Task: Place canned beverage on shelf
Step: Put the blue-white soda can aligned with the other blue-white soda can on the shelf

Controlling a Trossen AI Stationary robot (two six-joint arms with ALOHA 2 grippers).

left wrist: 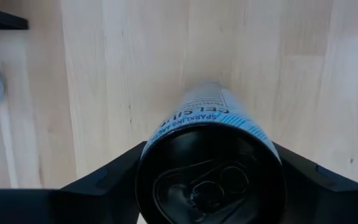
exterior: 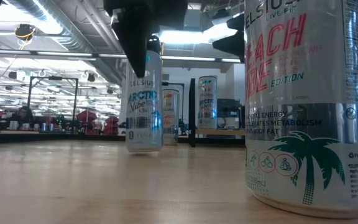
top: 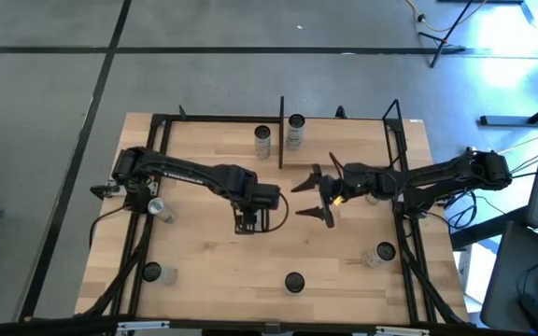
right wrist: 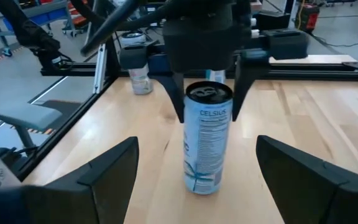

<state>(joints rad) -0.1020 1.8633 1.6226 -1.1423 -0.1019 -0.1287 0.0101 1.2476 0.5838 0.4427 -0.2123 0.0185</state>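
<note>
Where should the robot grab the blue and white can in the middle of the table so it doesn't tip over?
Probably around its smooth round sides, near the top. The can stands upright on the table, so coming straight down from above suits it. The left gripper already hangs over it, one finger on each side. The right gripper waits nearby, open.

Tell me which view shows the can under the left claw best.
The right wrist view: the can stands upright on the table, whole, with the left claw straddling its top. The left wrist view shows only its lid and upper side, the low view its label side, and the high view hides it under the arm.
</note>
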